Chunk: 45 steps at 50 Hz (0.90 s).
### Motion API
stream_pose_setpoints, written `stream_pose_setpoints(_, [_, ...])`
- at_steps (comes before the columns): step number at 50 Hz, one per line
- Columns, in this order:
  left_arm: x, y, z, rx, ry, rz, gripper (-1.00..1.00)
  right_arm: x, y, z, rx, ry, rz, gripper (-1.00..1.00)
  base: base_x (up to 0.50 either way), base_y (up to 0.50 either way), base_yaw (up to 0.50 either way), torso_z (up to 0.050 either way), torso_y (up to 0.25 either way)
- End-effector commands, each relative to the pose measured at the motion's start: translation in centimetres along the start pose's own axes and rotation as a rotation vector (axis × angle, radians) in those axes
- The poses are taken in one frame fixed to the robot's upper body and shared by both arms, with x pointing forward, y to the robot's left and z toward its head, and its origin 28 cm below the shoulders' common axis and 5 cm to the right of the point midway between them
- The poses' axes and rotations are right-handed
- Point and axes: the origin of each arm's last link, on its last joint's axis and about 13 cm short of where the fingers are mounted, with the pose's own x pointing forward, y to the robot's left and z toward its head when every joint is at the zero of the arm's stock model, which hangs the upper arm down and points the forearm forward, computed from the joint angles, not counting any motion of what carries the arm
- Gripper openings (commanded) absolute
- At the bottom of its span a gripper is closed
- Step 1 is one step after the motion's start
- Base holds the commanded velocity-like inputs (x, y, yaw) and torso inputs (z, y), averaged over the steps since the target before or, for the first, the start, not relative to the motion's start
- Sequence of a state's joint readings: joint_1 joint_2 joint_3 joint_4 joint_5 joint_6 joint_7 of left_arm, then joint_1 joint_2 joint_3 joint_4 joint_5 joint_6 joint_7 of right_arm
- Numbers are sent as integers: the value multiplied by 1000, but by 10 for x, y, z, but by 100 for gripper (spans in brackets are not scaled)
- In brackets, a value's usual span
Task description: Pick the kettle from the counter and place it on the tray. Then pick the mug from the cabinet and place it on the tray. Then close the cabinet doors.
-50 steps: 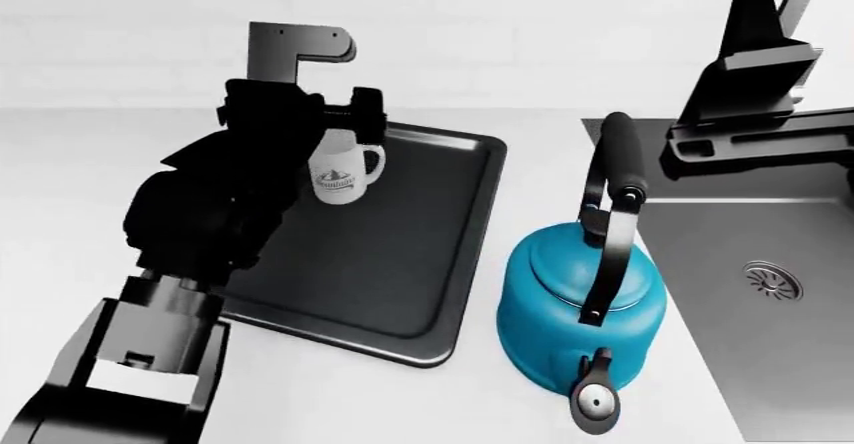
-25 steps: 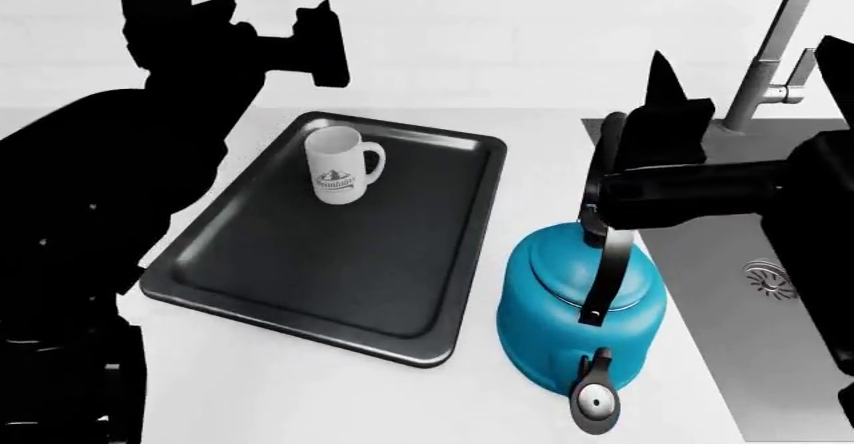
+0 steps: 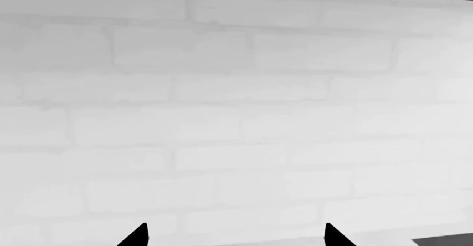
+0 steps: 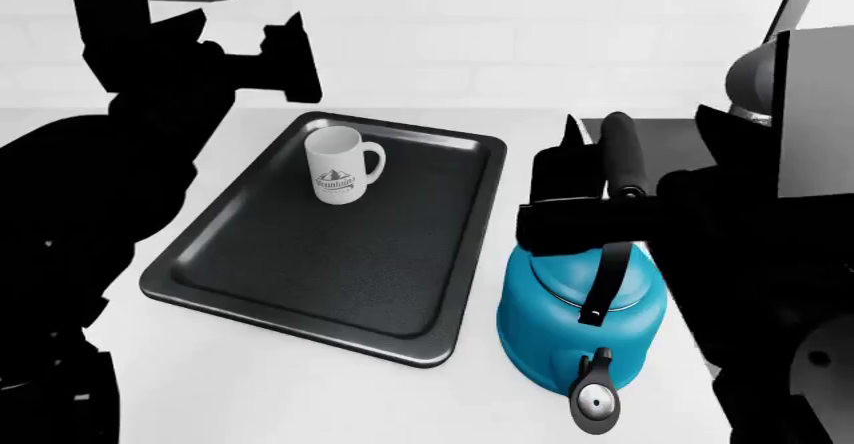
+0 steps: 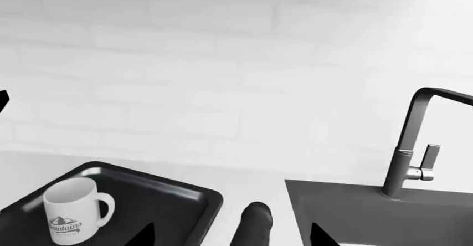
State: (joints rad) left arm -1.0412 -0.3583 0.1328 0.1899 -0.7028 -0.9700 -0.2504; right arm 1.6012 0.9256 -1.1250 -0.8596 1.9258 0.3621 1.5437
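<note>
The white mug [image 4: 340, 167] stands upright on the far part of the black tray [image 4: 334, 274]; it also shows in the right wrist view [image 5: 72, 211]. The teal-blue kettle [image 4: 574, 309] stands on the white counter [image 4: 267, 384] just right of the tray. My right gripper [image 4: 577, 154] is open at the top of the kettle's black handle [image 4: 622, 154]. In the right wrist view the handle top [image 5: 256, 224] lies between the fingertips of that gripper [image 5: 230, 237], not clamped. My left gripper [image 4: 296, 59] is open and empty, raised above the tray's far left corner. In its wrist view it [image 3: 235, 237] faces the brick wall.
The dark grey sink [image 5: 369, 207] with its tall faucet [image 5: 406, 146] lies right of the kettle, behind my right arm in the head view. A white brick wall [image 4: 441, 34] backs the counter. The cabinet's dark bottom edge shows at the top of the left wrist view.
My left gripper has let go of the mug, which stays on the tray, and has risen up and left. My right arm has swung left and down to the kettle handle.
</note>
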Motion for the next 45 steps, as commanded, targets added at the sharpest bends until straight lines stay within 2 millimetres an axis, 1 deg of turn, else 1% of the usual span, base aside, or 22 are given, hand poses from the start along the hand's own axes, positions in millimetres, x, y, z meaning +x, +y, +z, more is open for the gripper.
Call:
stream_pose_setpoints(1, [-2,5,-2,-6,5,12,100,11,4,-11,8,49,-8,100,0,0,0,0,0])
stream_pose_setpoints(11, [-1,7,-4,-10,8,19,100,17,3,-19,19,75,-25,100,0,0,0,0,0])
stream_pose_setpoints(31, [-1,9,-10,-18,21,21,100,23,2,-29,31,112,-26,100,0,0,0,0,0])
stream_pose_setpoints(32, [0,9,-10,-18,21,21,100,23,2,-30,30,113,-25,-100,0,0,0,0,0])
stream_pose_setpoints(45, [-1,11,-13,-21,25,26,100,23,1,-30,30,107,-31,-100,0,0,0,0,0])
